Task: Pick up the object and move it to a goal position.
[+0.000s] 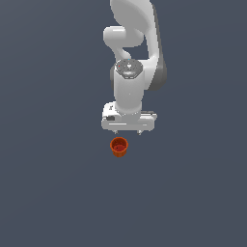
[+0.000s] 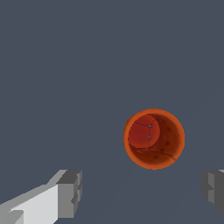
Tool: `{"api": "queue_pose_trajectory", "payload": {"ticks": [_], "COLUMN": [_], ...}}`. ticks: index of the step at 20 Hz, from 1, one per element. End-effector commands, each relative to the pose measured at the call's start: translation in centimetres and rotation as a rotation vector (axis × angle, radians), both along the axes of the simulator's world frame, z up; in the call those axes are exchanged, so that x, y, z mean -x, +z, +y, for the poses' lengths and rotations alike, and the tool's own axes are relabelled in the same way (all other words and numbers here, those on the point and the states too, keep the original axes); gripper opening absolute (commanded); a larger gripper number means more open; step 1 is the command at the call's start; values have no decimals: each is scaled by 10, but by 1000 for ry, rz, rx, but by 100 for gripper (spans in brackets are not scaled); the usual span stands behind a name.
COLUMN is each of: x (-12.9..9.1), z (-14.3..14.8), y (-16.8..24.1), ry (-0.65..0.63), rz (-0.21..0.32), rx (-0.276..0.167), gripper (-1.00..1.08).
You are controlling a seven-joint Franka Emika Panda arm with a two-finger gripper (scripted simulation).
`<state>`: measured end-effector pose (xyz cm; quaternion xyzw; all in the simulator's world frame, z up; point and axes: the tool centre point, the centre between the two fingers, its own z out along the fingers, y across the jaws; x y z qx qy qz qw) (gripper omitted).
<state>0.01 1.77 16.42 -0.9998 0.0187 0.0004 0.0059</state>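
You are hovering the wide-open gripper (image 1: 127, 131) above the cup (image 1: 119, 146) at frame centre, so you are needing to line up, then descend.

Orange-red cup (image 1: 119, 146), darker red inside; white arm (image 1: 129, 91); slate-grey floor (image 1: 48, 193).

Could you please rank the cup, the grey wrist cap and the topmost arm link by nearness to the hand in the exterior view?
1. Orange-red cup, just below the hand.
2. Grey wrist cap, above it.
3. Topmost arm link, at the picture's top.
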Motion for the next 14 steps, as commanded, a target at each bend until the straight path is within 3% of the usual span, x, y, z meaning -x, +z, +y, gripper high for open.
{"api": "queue_pose_trajectory", "payload": {"ticks": [1,14], "x": [0,-2], "z": [0,7], "y": [0,2], "ry": [0,16], "rz": [0,7], "rx": [0,-14], "gripper": [28,28]}}
